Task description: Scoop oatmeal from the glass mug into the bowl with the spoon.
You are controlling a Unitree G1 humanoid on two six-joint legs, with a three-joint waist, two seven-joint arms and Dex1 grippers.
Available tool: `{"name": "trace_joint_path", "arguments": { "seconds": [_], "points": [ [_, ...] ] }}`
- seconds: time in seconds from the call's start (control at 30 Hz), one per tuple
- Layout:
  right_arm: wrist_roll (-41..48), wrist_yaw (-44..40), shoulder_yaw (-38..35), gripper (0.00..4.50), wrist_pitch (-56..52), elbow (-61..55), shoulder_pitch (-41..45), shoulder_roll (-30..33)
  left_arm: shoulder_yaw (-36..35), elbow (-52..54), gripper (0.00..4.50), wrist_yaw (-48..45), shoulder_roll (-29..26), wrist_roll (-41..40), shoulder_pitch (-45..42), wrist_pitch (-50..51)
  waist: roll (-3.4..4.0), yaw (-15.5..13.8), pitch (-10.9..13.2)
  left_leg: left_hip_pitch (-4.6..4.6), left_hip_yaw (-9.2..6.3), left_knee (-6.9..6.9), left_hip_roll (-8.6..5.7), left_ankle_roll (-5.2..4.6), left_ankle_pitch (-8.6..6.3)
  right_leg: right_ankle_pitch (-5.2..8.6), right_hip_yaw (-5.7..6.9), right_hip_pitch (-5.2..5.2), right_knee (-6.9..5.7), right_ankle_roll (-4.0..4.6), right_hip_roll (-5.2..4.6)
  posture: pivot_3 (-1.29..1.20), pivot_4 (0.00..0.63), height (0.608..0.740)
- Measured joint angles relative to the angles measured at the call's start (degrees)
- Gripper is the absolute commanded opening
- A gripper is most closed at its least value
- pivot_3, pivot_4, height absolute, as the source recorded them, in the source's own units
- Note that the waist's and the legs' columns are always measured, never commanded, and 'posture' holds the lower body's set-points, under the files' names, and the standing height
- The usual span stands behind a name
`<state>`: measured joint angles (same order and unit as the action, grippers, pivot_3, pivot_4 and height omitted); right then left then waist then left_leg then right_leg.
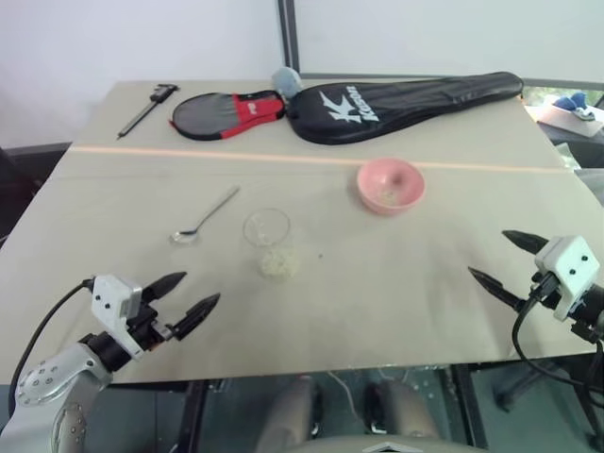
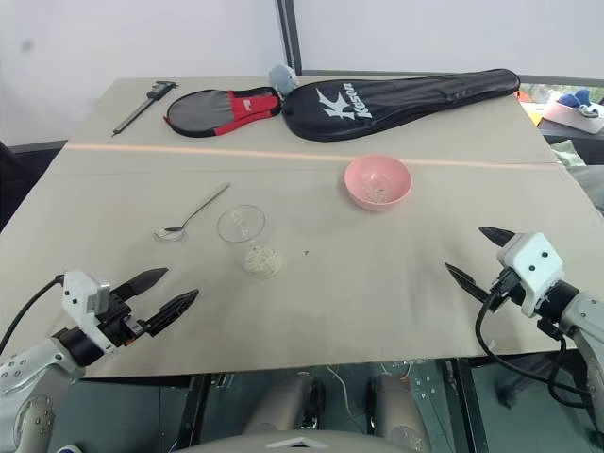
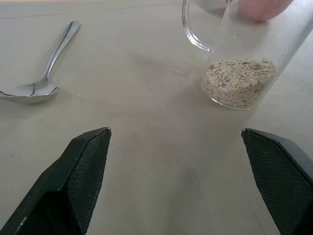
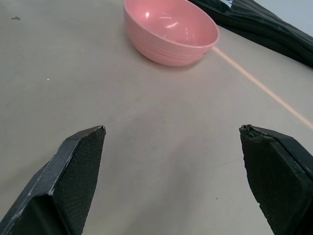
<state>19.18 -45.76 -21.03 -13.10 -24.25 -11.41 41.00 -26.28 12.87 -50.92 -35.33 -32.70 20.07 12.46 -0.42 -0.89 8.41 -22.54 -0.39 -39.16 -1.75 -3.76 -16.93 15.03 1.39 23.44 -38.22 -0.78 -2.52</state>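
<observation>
Your left gripper (image 1: 184, 304) hangs wide open and empty — nearer the spoon (image 1: 203, 218) than your right gripper (image 1: 505, 257), also wide open and empty. The spoon lies just left of the glass mug (image 1: 269, 240), handle slanting away from you toward the mug's far side. Oatmeal (image 3: 238, 87) fills the mug's bottom. The bowl (image 1: 390, 184) sits beyond the mug, to its right — seemingly a few flakes inside. Bare table (image 1: 377, 283) surrounds them.
</observation>
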Motion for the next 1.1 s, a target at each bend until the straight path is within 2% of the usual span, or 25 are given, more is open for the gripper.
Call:
{"name": "trace_joint_path", "arguments": {
  "seconds": [0.07, 0.17, 0.3, 0.47, 0.63, 0.8, 1.1],
  "points": [
    [0.14, 0.04, 0.0, 4.45, -0.15, 0.0, 0.04, -0.02, -0.01, 0.01, 4.49, 0.11, 0.0, -0.09, -0.15, 0.13, 0.0, 0.0, 0.0, 0.0, 0.0, 0.0, 0.0, 0.0, 0.0, 0.0, 0.0, 0.0, 0.0, 0.0, 0.0, 0.0, 0.15, 0.74],
    [2.86, -0.08, 0.58, 4.45, -1.26, -0.11, 1.9, -1.0, -0.26, 0.41, 4.49, 3.63, 0.22, -3.71, -5.92, 4.57, 0.0, -0.22, -0.01, -0.01, -0.08, -0.09, 0.0, -0.05, -0.03, -0.01, 0.11, -0.04, -0.01, -0.01, 0.0, 0.0, 0.15, 0.74],
    [3.72, 0.07, 0.6, 4.45, -1.18, -0.23, 2.88, -1.78, -0.46, 1.62, 4.49, 5.17, -0.04, -5.56, -8.63, 6.98, 0.03, 0.11, -0.01, -0.03, -0.05, -0.07, -0.01, 0.13, 0.08, -0.01, 0.08, -0.04, 0.08, -0.02, 0.02, 0.0, 0.15, 0.74],
    [7.4, -1.09, 1.43, 4.45, -1.16, -3.23, 4.51, -2.23, -0.38, 1.27, 4.49, 6.62, -0.82, -4.7, -12.0, 7.38, 0.05, 0.05, 0.0, -0.04, -0.06, -0.07, 0.0, 0.14, 0.09, -0.02, 0.09, -0.04, 0.1, -0.02, 0.03, 0.0, 0.15, 0.74],
    [15.77, -5.65, 1.9, 4.45, -0.63, -11.51, 8.02, 0.13, 0.58, 0.01, 4.49, 11.31, -4.75, -1.18, -17.98, 11.24, 0.01, -0.01, -0.01, -0.03, -0.08, -0.08, -0.01, 0.12, 0.07, -0.02, 0.11, -0.09, 0.12, -0.04, 0.03, 0.0, 0.15, 0.74],
    [25.71, -7.45, 1.4, 4.45, -3.35, -12.97, 11.51, 1.83, 4.93, -0.85, 4.49, 13.41, -9.08, 0.81, -24.7, 19.26, 0.0, -0.07, 0.0, -0.03, -0.09, -0.07, -0.02, 0.1, 0.06, -0.03, 0.12, -0.11, 0.18, -0.04, 0.02, 0.0, 0.15, 0.74],
    [35.4, -7.72, -4.84, 4.45, -6.27, -13.03, 10.25, 3.55, 15.88, -12.12, 4.49, 13.94, -11.31, 8.31, -38.92, 24.57, -0.01, 0.02, 0.0, -0.05, -0.09, -0.09, -0.02, 0.11, 0.07, -0.03, 0.13, -0.1, 0.14, -0.05, 0.02, 0.0, 0.15, 0.74]
  ]
}}
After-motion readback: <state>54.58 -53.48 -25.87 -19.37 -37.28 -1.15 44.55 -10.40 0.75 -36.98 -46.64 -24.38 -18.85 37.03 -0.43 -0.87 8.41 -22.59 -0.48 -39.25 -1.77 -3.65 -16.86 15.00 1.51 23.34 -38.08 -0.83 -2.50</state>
